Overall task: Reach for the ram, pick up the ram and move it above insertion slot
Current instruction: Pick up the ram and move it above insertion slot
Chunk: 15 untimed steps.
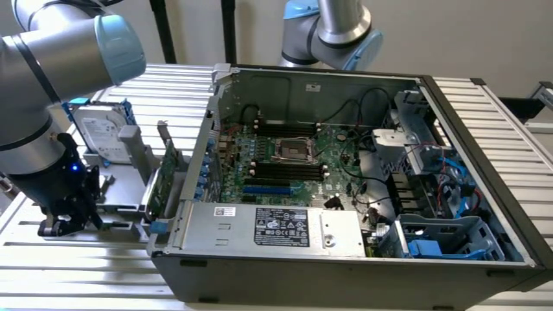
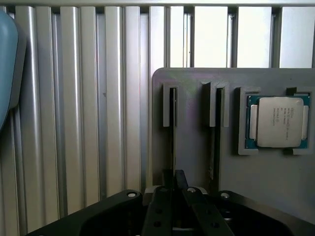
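— Slatted metal table (image 1: 78,259) all round, with an open computer case (image 1: 346,265) in the middle. Where's the claw?
— At the exterior view's left. The gripper (image 1: 62,223) is low on the gray holder (image 2: 197,147), near the hard drive (image 1: 100,133) and the expansion card (image 1: 164,181).
— And the ram (image 2: 173,123)?
— Standing edge-on in a holder slot. Another slot lies between it and the processor chip (image 2: 279,121).
— Claw state?
— Narrow. The fingertips (image 2: 181,178) sit close on either side of that thin edge and seem to be pinching it.
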{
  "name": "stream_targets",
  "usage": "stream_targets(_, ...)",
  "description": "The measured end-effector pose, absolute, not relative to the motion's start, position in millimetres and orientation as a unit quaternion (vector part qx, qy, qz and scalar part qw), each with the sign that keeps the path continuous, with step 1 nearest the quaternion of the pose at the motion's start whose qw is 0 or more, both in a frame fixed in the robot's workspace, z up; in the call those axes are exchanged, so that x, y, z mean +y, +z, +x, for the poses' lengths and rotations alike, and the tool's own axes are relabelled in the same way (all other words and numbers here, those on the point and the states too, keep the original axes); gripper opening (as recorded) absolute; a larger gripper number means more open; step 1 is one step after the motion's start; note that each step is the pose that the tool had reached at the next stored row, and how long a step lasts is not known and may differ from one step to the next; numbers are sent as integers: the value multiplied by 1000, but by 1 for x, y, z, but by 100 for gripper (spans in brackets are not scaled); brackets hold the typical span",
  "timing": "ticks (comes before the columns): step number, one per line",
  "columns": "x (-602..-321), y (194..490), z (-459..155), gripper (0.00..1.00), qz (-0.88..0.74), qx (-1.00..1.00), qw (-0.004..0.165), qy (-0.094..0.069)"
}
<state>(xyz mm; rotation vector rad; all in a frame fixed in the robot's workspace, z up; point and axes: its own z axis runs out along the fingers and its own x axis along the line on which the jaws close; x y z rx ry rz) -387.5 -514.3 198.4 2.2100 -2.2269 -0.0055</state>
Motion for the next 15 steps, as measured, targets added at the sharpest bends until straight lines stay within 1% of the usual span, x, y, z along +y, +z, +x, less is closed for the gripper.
stream_targets(15, -514, 200, -387, 13, 704, -710, 2, -2)
